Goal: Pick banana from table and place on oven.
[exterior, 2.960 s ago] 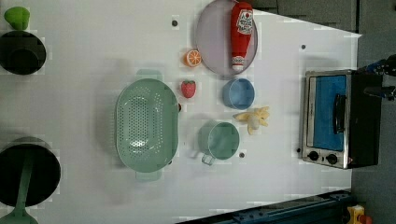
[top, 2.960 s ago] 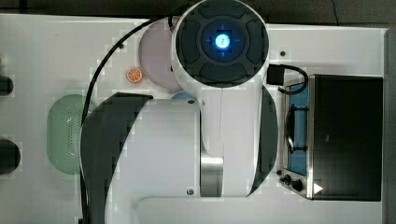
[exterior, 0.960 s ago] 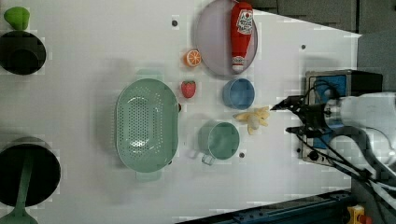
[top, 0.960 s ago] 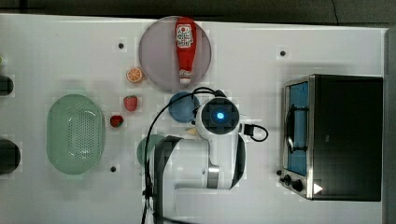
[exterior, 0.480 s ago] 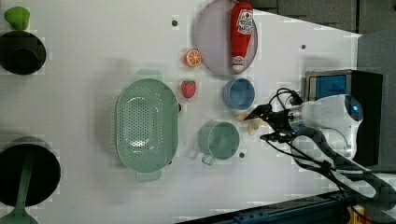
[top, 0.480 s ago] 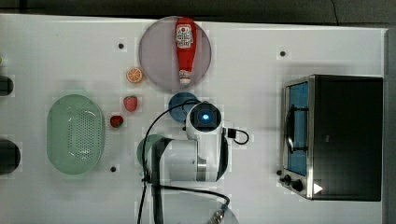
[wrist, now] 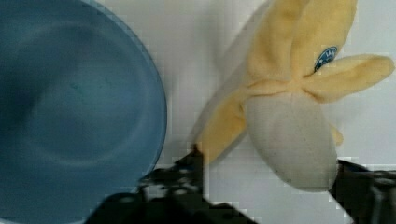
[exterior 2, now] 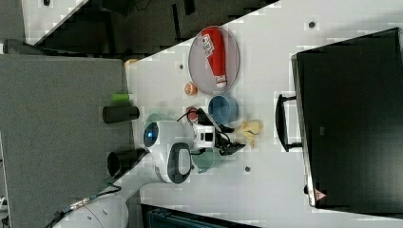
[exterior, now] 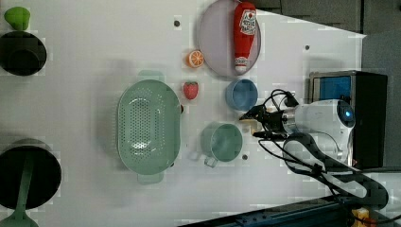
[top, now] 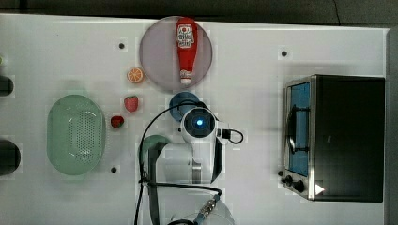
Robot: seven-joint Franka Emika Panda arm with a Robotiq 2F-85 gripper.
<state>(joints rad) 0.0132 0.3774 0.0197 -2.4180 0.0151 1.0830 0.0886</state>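
The claw (exterior: 253,125) has descended to straddle the banana (wrist: 285,107), jaws narrowing.

Lab bench setup, not a real kitchen: my arm works over a white table (top: 263,42) with drilled holes, toy food, a toaster oven (top: 347,136), gray partition (exterior 2: 57,123) alongside.

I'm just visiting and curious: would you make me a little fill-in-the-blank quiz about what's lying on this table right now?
1. The ketchup bottle lies on a round ____.
2. In the wrist view, the peeled banana lies on the table beside a bowl coloured ____.
3. The oven has a glass door tinted ____.
4. In the top view, the green colander sits towards the table's ____ end.

Missing words: plate; blue; blue; left
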